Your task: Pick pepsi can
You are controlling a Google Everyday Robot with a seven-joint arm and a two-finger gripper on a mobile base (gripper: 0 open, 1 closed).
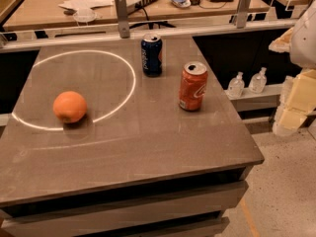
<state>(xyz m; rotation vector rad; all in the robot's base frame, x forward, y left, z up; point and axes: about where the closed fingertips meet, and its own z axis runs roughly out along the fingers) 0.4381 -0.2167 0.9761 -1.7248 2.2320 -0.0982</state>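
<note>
Table (148, 147): brown top, fills the lower and middle frame. Nearest item is the orange (70, 106), left of centre, sitting on the lower arc of a bright ring (134, 78) of light. Next back is the red can (192, 86), upright, right of centre. Farthest on the table is the pepsi (151, 54), upright, upper centre, near the back edge and just outside the ring's right arc. There is a clear gap to the red can and nothing touches it. Claw (295, 105): pale blocky shape at the right edge of the frame, off the table's side, well apart from both cans. Apart or together: apart. Step in hand, my reading: the approach, reach not yet made. To do it well, bring the claw in high, because the red can stands roughly on the direct line from claw to pepsi. Clear it from above or behind, descend over the pepsi, take it at mid-height, close squarely so it does not tip toward the rail (74, 37), and lift straight up. Counts: cans 2 (pepsi 1, red 1); orange 1; small clear bottles (237, 85) 2, on a low ledge right of the table. Beyond, a cluttered bench (39, 14) runs across the top.
</note>
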